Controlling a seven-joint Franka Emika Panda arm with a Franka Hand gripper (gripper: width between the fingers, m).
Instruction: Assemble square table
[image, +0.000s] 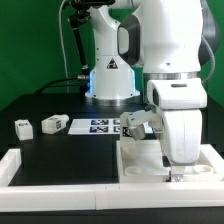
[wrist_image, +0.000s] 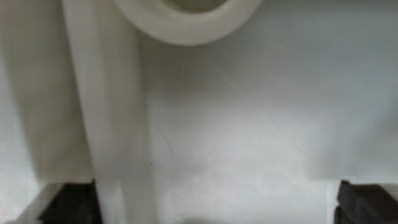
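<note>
The arm (image: 165, 60) rises from its base at the back of the desk (image: 60, 145). It bends forward over the exterior view's right and drops its last links straight down, so the wrist stands upright and the gripper (image: 178, 173) points at the desk from directly above.

On the black desk, the slab of the square table (image: 143, 160) lies flat at the exterior view's near right, right under the gripper and set against the white border rail (image: 70, 190) that runs along the front edge. The marker board (image: 98, 126) lies flat near the middle of the desk, behind the slab. Two small white tagged legs (image: 22, 127) (image: 53, 125) lie well apart from the slab, towards the exterior view's left, close to each other but not touching. Another tagged white part (image: 133, 122) stands upright in the slab's back left corner, partly hidden by the arm.

In the wrist view the gripper (wrist_image: 214, 205) is very close to the slab (wrist_image: 249, 120), which fills nearly the whole picture. A round corner socket (wrist_image: 187, 20) and a raised white ridge (wrist_image: 107, 130) show on it. The dark fingertips (wrist_image: 68, 203) stand spread wide at either side, released, with nothing clamped between them. Whether they touch the slab cannot be told.
</note>
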